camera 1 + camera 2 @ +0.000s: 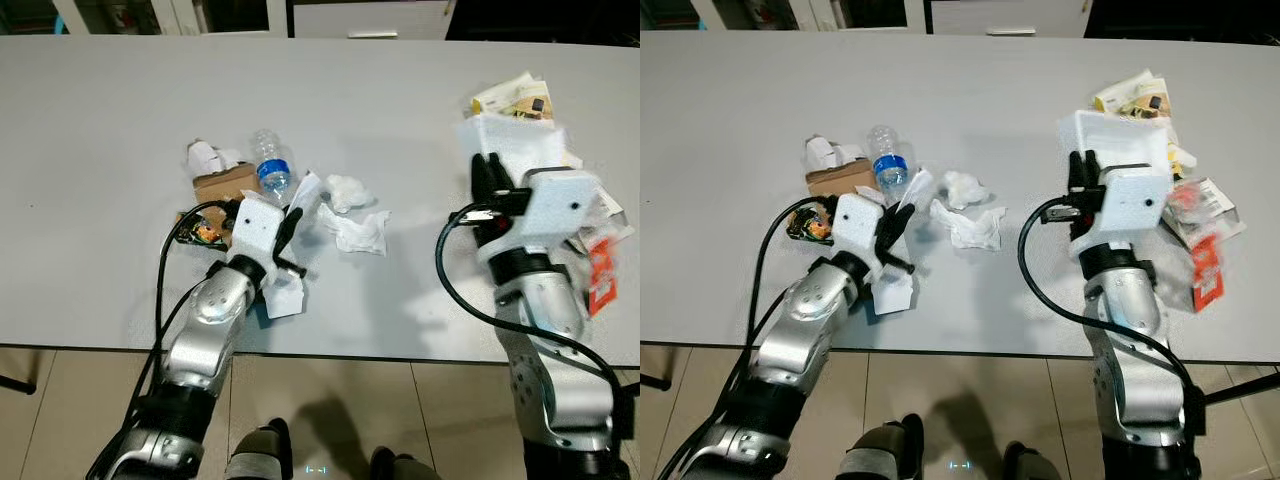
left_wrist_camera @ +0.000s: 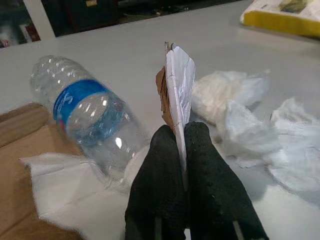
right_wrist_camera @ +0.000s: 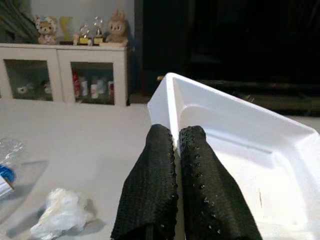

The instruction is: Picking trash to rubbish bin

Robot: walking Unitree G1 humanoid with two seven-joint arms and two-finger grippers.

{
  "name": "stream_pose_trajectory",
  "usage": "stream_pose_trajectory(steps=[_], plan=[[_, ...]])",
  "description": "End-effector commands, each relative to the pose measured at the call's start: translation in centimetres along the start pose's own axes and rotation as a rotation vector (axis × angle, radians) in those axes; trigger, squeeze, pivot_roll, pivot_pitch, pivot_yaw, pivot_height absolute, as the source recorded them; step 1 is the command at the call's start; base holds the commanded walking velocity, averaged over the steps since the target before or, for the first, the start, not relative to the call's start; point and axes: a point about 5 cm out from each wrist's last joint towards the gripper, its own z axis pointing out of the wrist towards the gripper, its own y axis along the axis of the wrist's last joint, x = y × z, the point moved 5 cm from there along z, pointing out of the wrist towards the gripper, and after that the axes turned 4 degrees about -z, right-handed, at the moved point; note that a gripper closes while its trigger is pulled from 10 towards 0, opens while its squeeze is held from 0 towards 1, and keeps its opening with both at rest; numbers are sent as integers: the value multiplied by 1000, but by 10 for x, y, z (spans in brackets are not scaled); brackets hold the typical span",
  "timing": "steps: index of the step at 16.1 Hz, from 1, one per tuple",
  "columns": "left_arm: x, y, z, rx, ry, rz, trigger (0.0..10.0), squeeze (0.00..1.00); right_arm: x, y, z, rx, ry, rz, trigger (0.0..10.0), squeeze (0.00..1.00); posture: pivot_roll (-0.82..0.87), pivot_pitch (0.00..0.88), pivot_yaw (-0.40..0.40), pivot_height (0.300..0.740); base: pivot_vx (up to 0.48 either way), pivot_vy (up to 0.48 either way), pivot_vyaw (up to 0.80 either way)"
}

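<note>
The left gripper (image 2: 179,150) clenches a paper scrap (image 2: 177,85); the right gripper (image 3: 176,150) clamps a foam tray (image 3: 240,145). Bottle (image 1: 270,165), tissues (image 1: 352,215) and wrappers (image 1: 515,97) remain on the table (image 1: 100,120), so binning looks barely begun.

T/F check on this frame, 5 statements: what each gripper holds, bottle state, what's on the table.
1. The left gripper is shut on a folded paper scrap. True.
2. The right gripper hangs open above the table. False: it is shut on the rim of a white foam tray.
3. The plastic bottle stands upright. False: it lies on its side on the table, next to the brown cardboard piece.
4. Crumpled white tissues lie between the two arms. True.
5. The bottle's label is red. False: it is blue.
</note>
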Motion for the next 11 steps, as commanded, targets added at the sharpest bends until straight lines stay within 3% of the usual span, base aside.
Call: stream_pose_trajectory(steps=[1,4,11], plan=[[0,-1,2,-3,9,8,10000,0,-7,8,-4,-20,-25,-50,10000,0,184,137,14,740,0,0,800],[-7,1,8,-21,2,1,10000,0,-13,15,-6,-35,-45,-83,10000,0,159,125,10,740,0,0,800],[-7,10,14,-71,31,-21,10000,0,-9,20,-12,-28,-38,-108,10000,0,128,119,-5,740,0,0,800]])
